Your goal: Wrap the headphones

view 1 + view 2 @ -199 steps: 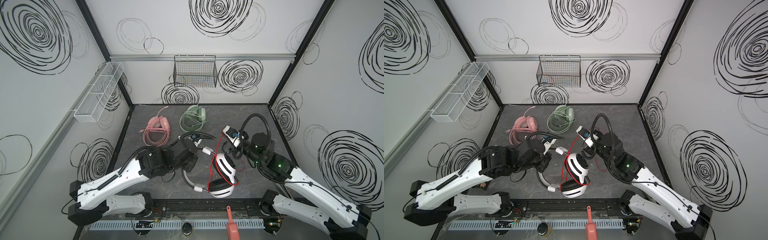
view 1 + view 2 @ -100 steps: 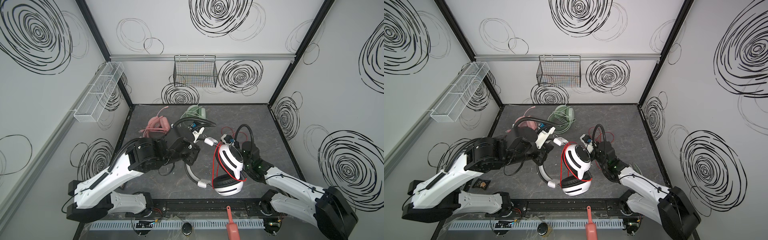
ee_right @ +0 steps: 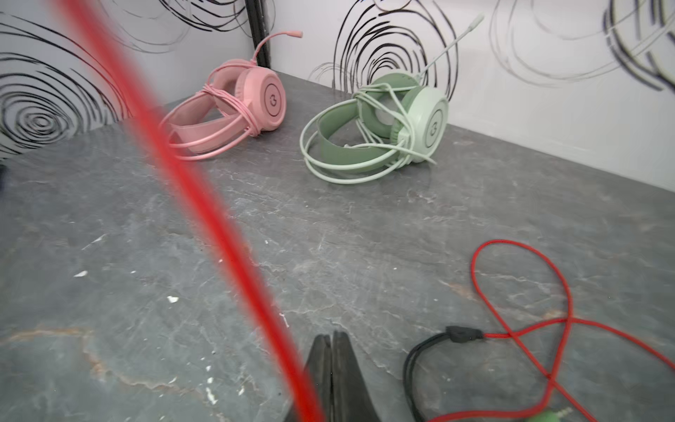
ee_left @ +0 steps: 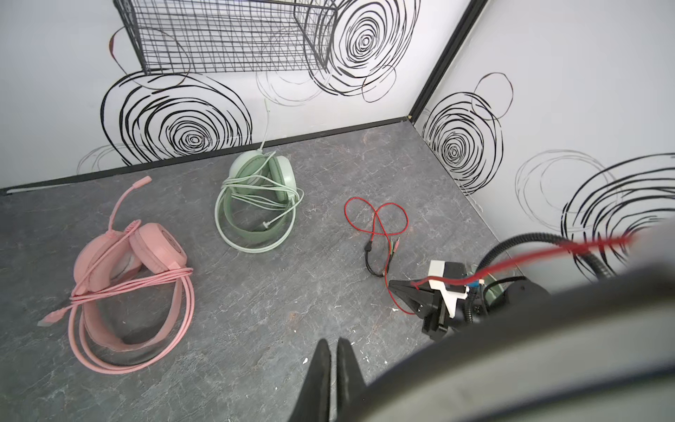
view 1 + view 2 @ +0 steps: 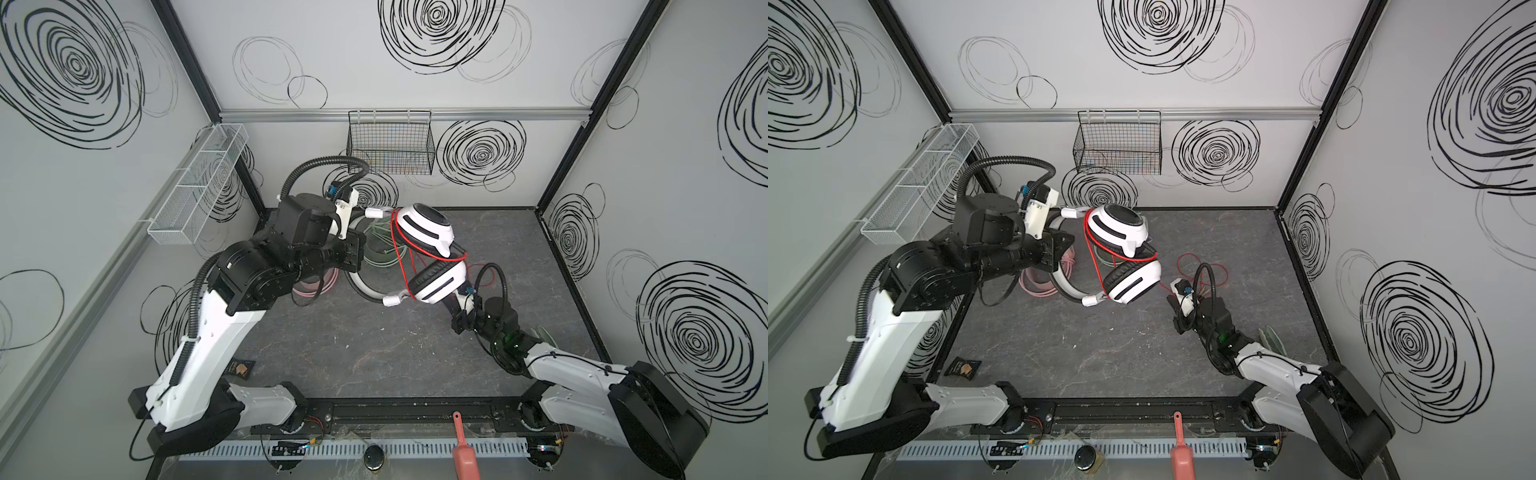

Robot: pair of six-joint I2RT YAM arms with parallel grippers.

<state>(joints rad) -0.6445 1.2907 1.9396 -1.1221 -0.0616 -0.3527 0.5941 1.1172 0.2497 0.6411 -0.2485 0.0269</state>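
The only marking I could find was a round emblem, something like a G, on the outer cup of the pink headset (image 3: 237, 106) and again on the green headset (image 3: 383, 128). I could read no name on either. Both lay near the back edge of the worktop (image 3: 328, 237), the pink one toward the back left corner and the green one about mid-edge. Each had its own cable wound around it.

My left end effector (image 4: 331, 343) had its jaws pressed almost together. It carried the white-and-black headset (image 5: 424, 230) by the headband, clear of the worktop above its middle, with the red cable (image 5: 400, 249) looped around the two cups. My right end effector (image 3: 330, 339) was pressed together too, low over the right half. The red cable ran taut across it, but I could not tell whether it was pinched. The cable's free end lay in loose loops on the right half, ending in a black splitter (image 3: 462, 334).

In both top views the left arm (image 5: 232, 291) covered most of the pink headset, and the carried headset hid part of the green one. In the left wrist view the headband was only a grey blur, masking the grip itself.
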